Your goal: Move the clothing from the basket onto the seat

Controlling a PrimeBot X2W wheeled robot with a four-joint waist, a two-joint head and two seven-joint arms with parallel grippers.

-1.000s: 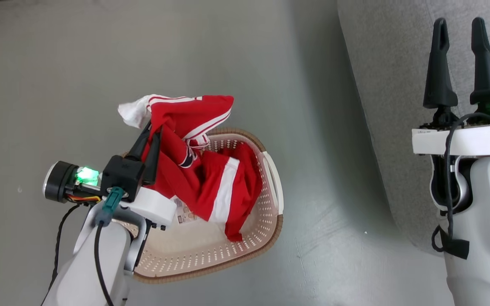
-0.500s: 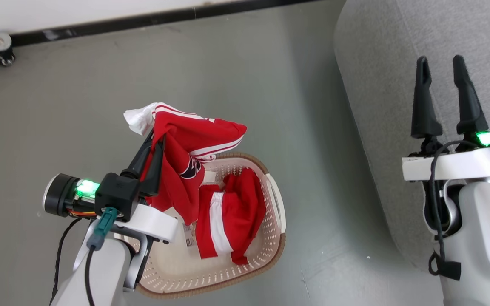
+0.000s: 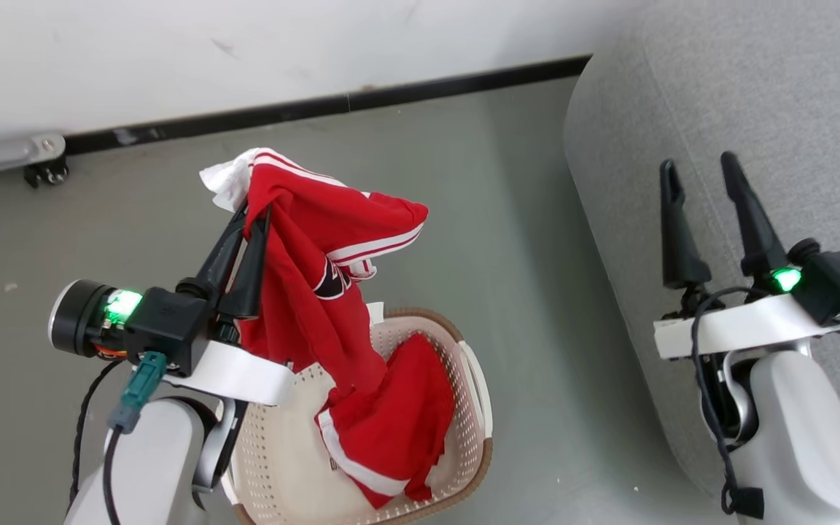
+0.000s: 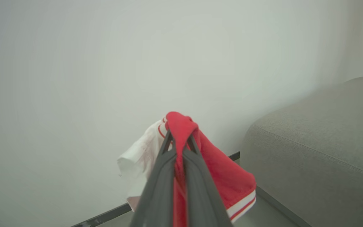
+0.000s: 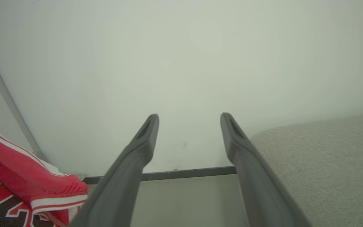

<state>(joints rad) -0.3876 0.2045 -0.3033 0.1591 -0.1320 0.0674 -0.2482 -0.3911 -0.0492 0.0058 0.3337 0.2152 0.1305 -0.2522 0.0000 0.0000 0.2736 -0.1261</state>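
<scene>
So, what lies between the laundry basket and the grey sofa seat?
Only bare grey floor, seen in the head view; nothing stands between the laundry basket and the sofa seat.

The clothing is bright red, with white-and-red striped trim and black, white-outlined lettering; its top is bunched and pinched in the jaws of the left gripper, held up above the basket; a fold of white lining sticks out at the upper left; the red cloth drapes down into a crumpled heap against the basket's right wall, a white stripe along its lower edge; the basket is cream, perforated, brown-rimmed, with a white side handle, upright on the floor; the seat is grey woven fabric with a rounded corner, right of the basket and apart from it.
</scene>
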